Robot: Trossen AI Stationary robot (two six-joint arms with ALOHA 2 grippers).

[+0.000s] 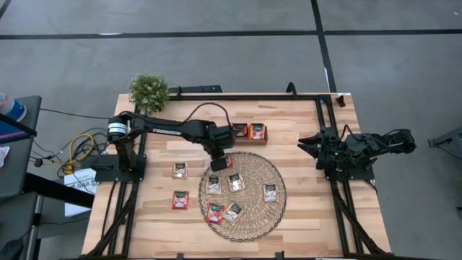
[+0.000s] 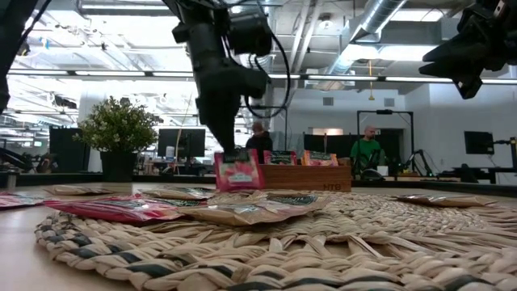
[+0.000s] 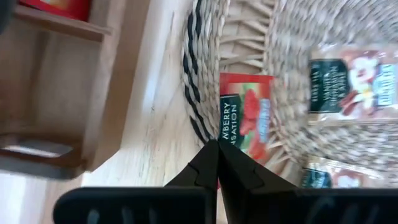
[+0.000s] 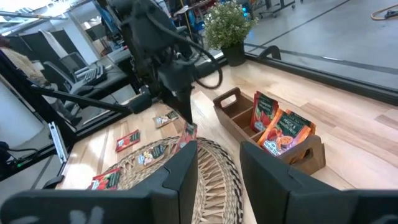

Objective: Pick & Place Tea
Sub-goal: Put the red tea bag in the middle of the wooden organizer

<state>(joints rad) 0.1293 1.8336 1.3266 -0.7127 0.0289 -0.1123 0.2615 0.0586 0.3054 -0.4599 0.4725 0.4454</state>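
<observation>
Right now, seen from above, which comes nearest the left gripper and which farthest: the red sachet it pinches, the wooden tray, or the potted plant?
1. Red sachet: in the shut left gripper, at the wicker mat's upper edge.
2. Wooden tray: just beyond it, toward the table's back.
3. Potted plant: farthest, at the back-left corner.

— Where is the left arm?
— It reaches over the table's middle, left gripper [image 1: 219, 163] pointing down, fingers pressed together.
— And the right one?
— Folded at the table's right side, right gripper [image 1: 307, 143] fingers apart.
</observation>
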